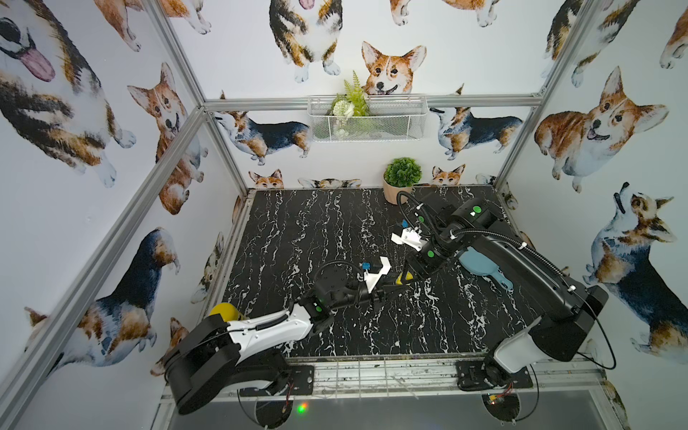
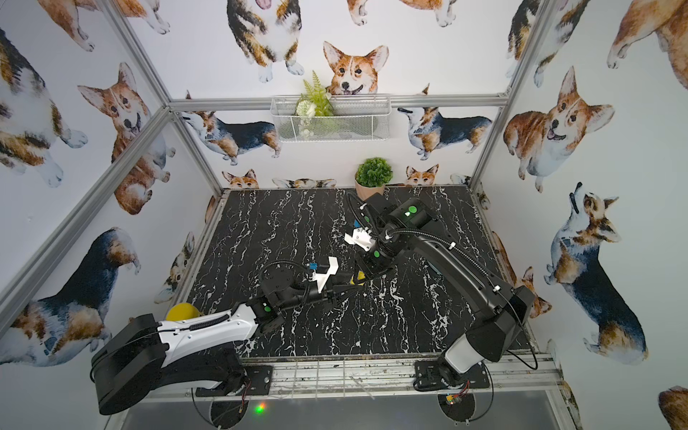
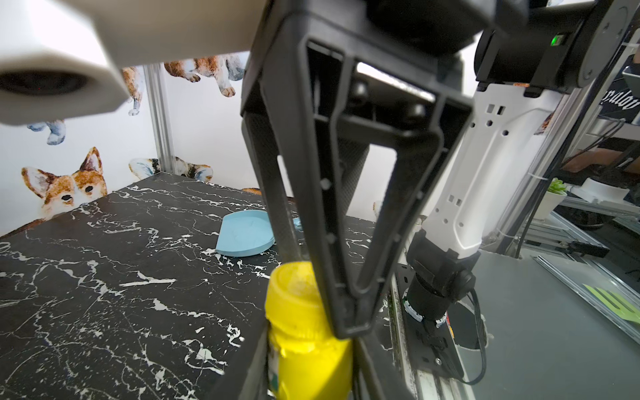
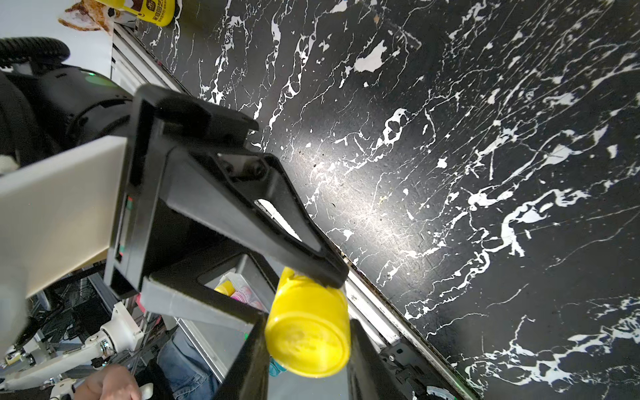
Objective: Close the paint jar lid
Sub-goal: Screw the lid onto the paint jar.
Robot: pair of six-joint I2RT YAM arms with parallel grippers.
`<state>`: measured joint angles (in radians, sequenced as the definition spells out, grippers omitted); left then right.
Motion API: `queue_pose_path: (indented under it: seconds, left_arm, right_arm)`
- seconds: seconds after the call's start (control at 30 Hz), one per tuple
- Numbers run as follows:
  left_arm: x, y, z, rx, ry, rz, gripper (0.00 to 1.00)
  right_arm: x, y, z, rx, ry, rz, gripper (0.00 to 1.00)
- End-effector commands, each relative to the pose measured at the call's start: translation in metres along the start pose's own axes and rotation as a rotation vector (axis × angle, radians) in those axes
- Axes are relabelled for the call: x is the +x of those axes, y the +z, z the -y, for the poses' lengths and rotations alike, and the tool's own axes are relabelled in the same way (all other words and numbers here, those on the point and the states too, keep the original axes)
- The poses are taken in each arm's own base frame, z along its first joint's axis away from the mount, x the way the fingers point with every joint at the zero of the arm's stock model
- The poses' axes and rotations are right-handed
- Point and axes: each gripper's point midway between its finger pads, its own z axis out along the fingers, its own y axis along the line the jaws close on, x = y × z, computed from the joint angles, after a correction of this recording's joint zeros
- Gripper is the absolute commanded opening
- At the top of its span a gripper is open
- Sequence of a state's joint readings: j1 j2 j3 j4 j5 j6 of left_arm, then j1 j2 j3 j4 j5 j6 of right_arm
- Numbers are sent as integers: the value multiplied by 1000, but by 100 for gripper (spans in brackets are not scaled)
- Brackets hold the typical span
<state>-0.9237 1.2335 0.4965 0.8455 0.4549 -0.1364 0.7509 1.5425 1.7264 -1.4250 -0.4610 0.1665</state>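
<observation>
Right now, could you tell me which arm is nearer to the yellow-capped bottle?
Left. The left arm lies right beside the yellow-capped bottle at the edge of the table; the right arm is on the opposite side.

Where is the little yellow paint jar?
In both top views the paint jar is just right of the middle of the table, held by the left gripper, with the right gripper around its lid.
</observation>
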Motion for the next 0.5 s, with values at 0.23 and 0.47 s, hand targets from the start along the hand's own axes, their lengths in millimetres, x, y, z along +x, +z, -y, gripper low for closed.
queue_pose_path:
  seconds: [0.23, 0.47]
  left_arm:
    - [-26, -5, -14, -159, 218, 64, 24]
    - [-27, 2, -14, -240, 350, 44, 23]
  right_arm:
    - [-15, 17, 1, -36, 193, 18, 21]
    - [-24, 31, -2, -89, 307, 7, 20]
